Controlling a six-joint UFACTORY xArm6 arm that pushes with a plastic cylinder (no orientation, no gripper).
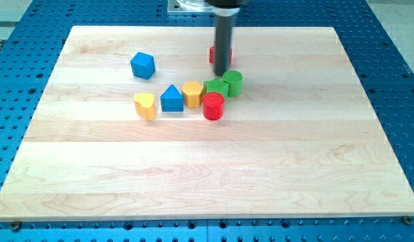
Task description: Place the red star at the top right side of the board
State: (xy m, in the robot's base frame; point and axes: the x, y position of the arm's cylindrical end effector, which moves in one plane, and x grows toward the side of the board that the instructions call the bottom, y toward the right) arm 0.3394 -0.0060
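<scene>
Wooden board (207, 175), blue perforated table (395, 67), my tip (220, 72) in front of red star (212, 54), no gripper visible.

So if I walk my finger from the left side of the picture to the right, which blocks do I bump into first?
Blue cube → yellow heart → blue block with a peaked top → yellow block → red cylinder → green cylinder. The green star, the red block behind the rod and my tip overlap, so I skip them.

No legible text or markings anywhere.
</scene>
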